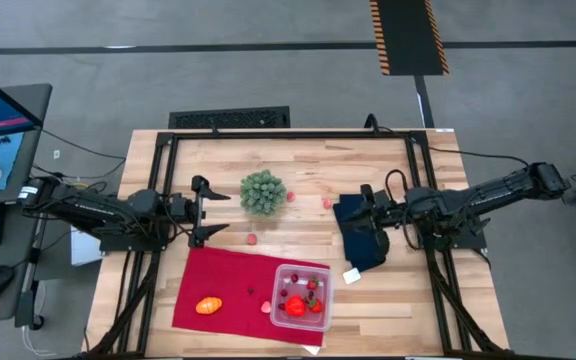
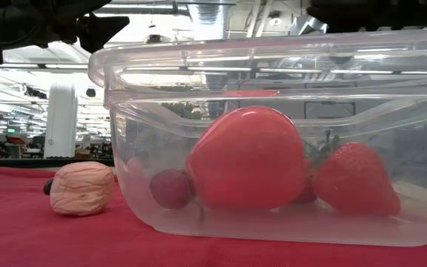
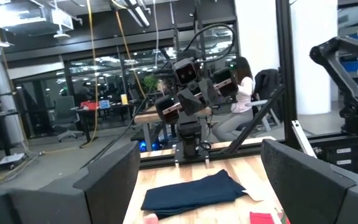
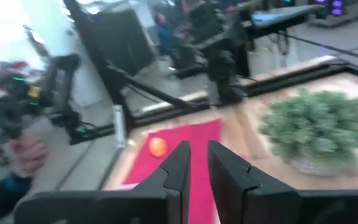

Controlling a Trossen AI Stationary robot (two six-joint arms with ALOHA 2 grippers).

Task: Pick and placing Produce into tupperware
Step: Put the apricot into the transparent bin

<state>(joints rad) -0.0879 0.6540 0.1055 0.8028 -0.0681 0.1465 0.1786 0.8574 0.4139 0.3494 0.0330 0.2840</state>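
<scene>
Both grippers are hanging over the pale wood-plank table (image 1: 308, 150): the left gripper (image 1: 211, 215) is spreading its dark fingers wide with nothing between them, near the bushy green ball (image 1: 263, 192), while the right gripper (image 4: 197, 163) is keeping a narrow slit, empty, above the folded blue cloth (image 1: 360, 235). Smooth glossy red produce (image 2: 249, 157) is sitting inside the clear, round-cornered tupperware (image 1: 301, 297), which is resting on the flat red cloth (image 1: 223, 280). An orange oval (image 1: 208, 305) is lying on that cloth, well apart from the tub. A wrinkled pink bit (image 2: 81, 188) is sitting just beside the tub's wall.
</scene>
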